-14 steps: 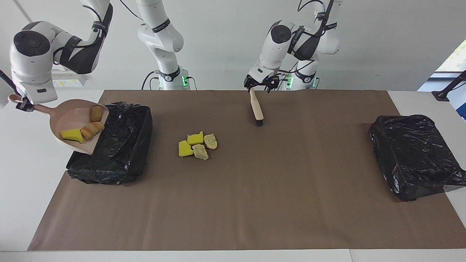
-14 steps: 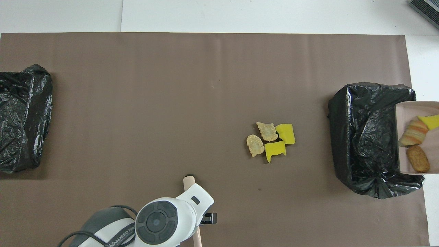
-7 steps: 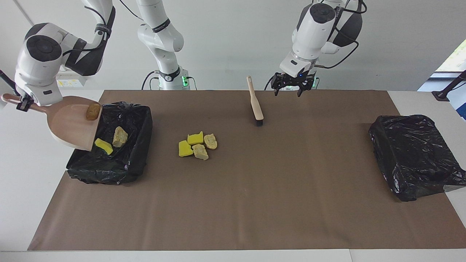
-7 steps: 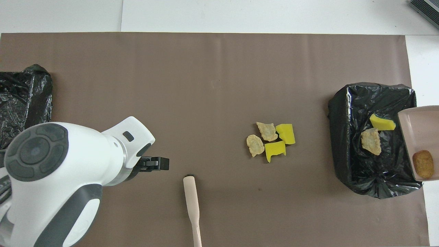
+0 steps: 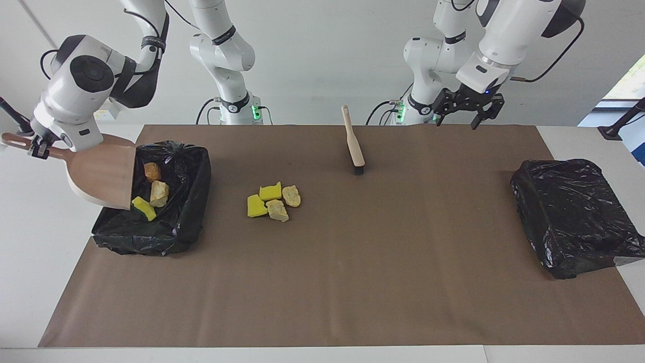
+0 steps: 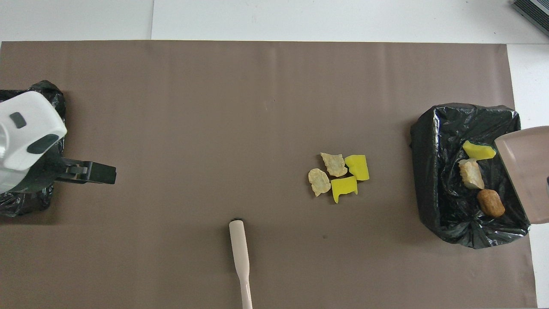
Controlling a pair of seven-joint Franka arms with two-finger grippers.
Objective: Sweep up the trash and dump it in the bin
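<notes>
The pale pink dustpan (image 5: pixel 101 174) (image 6: pixel 525 171) hangs tilted over the black-lined bin (image 5: pixel 186 222) (image 6: pixel 433 171). My right gripper (image 5: pixel 38 147) is shut on its handle. Three pieces of trash lie in the bin: a yellow sponge piece (image 5: pixel 143 207) (image 6: pixel 478 150), a tan lump (image 5: pixel 159 193) (image 6: pixel 470 174) and a brown lump (image 5: pixel 151 171) (image 6: pixel 491 202). Several more trash scraps (image 5: pixel 272 200) (image 6: pixel 339 175) sit in a pile on the brown mat. My left gripper (image 5: pixel 466 115) (image 6: pixel 101 173) is open and holds nothing, raised over the left arm's end of the mat.
The beige brush (image 5: pixel 354 143) (image 6: pixel 240 257) lies loose on the mat, nearer to the robots than the pile. A second black-bagged bin (image 5: pixel 569 217) (image 6: pixel 25 141) stands at the left arm's end, partly covered by the left arm in the overhead view.
The dustpan tipped further and all three scraps slid from it into the bin. My left gripper left the brush handle, rose and swung toward the left arm's end.
</notes>
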